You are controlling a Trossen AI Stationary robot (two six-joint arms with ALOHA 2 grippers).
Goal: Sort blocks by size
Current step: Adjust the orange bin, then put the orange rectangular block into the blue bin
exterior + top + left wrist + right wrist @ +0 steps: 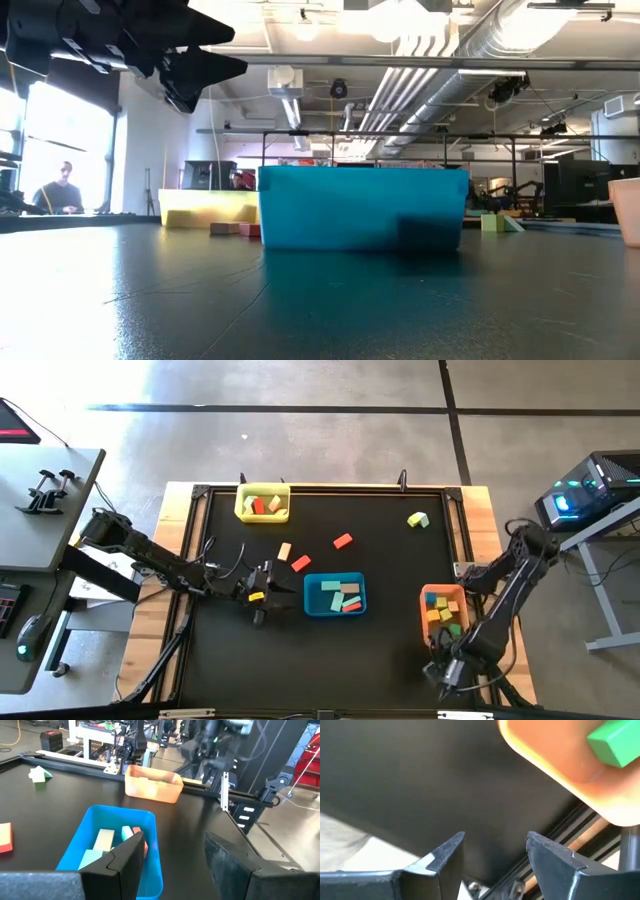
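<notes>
Your left gripper [262, 600] hangs spread and empty just beside the blue tray [312, 607].
Blocks [341, 596] fill the three trays; five lie loose on the mat [380, 650]. Your right gripper [447, 672], also spread, waits beside the orange tray [427, 616].

Blue tray's [362, 208] contents hidden behind its wall; orange tray [627, 212] cut off at edge.

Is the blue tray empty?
No, the blue tray has several blocks lying inside it.
</notes>
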